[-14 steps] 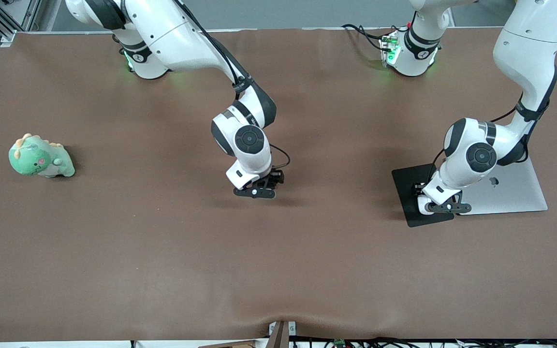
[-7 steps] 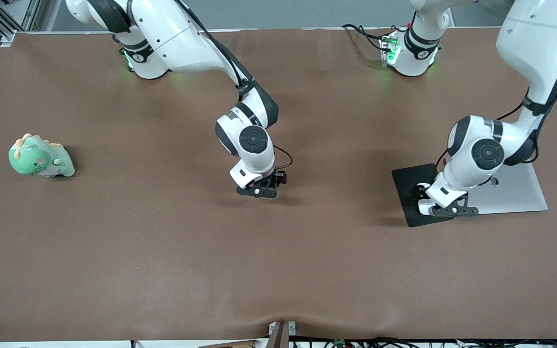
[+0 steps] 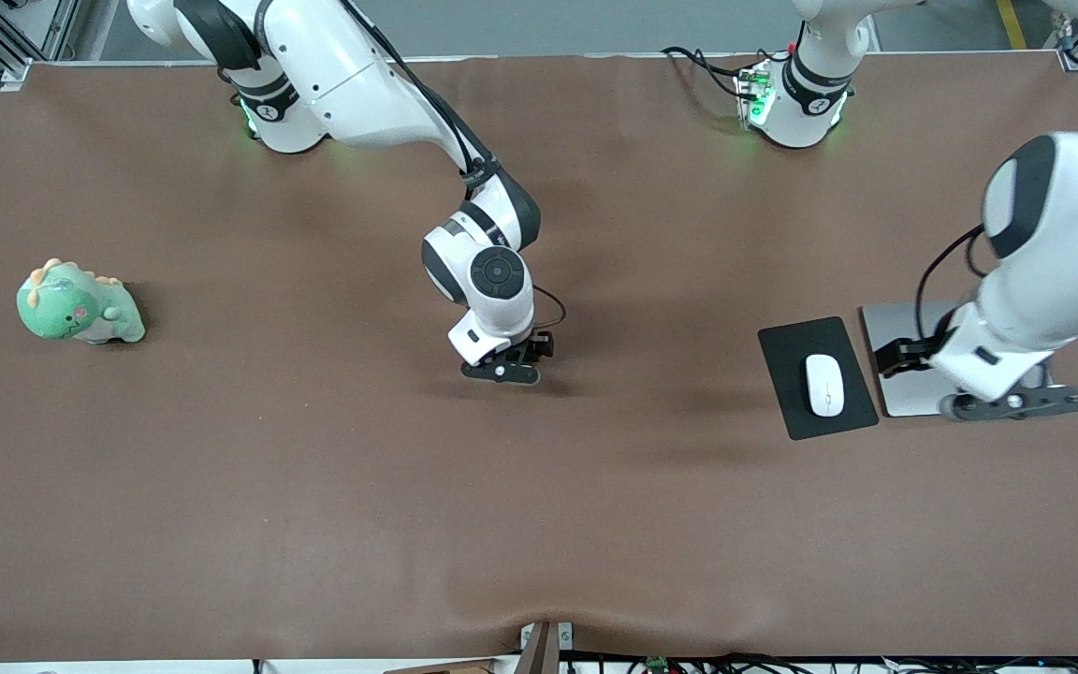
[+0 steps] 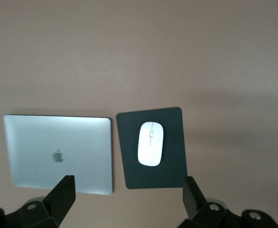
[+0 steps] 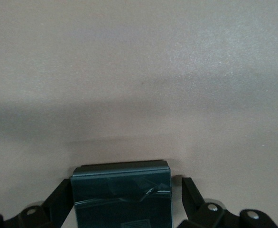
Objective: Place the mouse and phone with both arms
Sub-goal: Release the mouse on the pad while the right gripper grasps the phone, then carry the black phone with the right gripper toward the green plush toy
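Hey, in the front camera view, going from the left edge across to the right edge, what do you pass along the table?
Green dinosaur toy → right gripper over the phone → black mouse pad with the mouse on it → laptop → left gripper above the laptop.

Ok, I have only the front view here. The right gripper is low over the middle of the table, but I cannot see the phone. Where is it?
Observer: The phone is between the right gripper's fingers.
Operator: Is it gripped?
Observer: No, a gap shows beside one finger.
Operator: Does the left gripper carry something?
Observer: No, its fingers stand wide apart with nothing between them.
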Available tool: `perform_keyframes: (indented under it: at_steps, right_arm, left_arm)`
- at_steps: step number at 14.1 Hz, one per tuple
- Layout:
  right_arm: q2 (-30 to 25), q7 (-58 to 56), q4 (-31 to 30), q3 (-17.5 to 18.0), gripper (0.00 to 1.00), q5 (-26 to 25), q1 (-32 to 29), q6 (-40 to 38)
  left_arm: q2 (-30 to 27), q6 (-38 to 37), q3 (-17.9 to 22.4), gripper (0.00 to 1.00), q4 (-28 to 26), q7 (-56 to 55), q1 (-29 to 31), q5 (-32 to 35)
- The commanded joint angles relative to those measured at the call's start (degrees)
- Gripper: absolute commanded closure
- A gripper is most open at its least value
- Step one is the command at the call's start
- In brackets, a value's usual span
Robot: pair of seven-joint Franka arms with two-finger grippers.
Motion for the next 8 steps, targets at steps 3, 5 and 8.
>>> perform_keyframes:
  at_steps: [3,5,8]
  right_arm:
    - [1.35,2.47,1.33,-0.62,0.00,-1.82,0.88,1.21]
    - [1.35,4.39,1.42,-0.62,0.76,-1.82,0.97,1.30]
    - [0.48,5.28,1.51,-0.62,1.00,-1.73,0.18,1.21]
  left_arm:
    - [-6.98,-7.14,-0.82,0.00,4.91,0.08,0.07,-0.80]
    - [-9.27,-8.47,-0.99,0.00,4.82,0.52,-0.10,-1.24]
    - [-12.52,-9.09,-0.48,0.00,3.95,0.61,-1.24,-6.06]
